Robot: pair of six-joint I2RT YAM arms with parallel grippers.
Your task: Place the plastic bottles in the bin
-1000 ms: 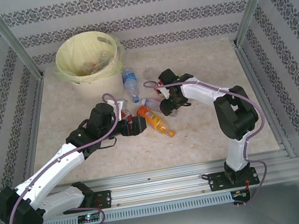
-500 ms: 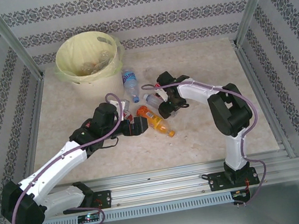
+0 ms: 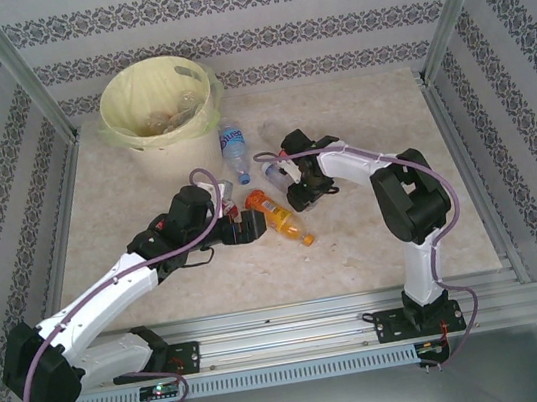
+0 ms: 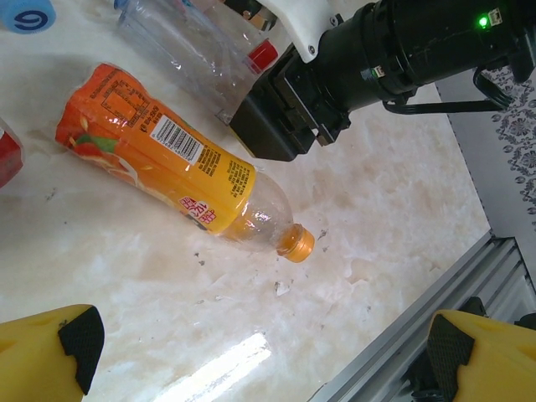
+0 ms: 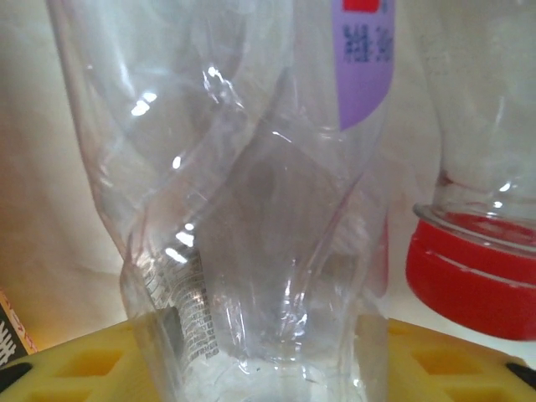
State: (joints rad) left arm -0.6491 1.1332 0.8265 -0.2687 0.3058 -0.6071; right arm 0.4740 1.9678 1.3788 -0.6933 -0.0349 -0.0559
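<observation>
- The orange bottle lay on its side on the desk, ahead of the left fingers and clear of them.
- Those fingers stood wide apart and empty, one at each lower corner of the left wrist view.
- The bottle's long axis ran on a slant to that gap, with its base up and to the left and its cap down and to the right, the end nearer the fingers.
- In my judgement, a grasp on the labelled body would need a forward reach and a large wrist turn, so that the fingers straddle the axis rather than run along it.
- The right arm hung close beside the bottle's middle, so a reach there looked tight.
- The right fingers were clamped on a crumpled clear bottle, with the pads against both sides of its creased wall.
- The clear bottle's length ran straight away from the wrist, and a red-capped bottle lay just beside it.
- The bin stood at the far left corner of the desk, well apart from both bottles, with what looked like bottles inside.
- The bin was on the left arm's side, so that arm seemed better placed for the drop, while the right would have to carry its load across the pile.
</observation>
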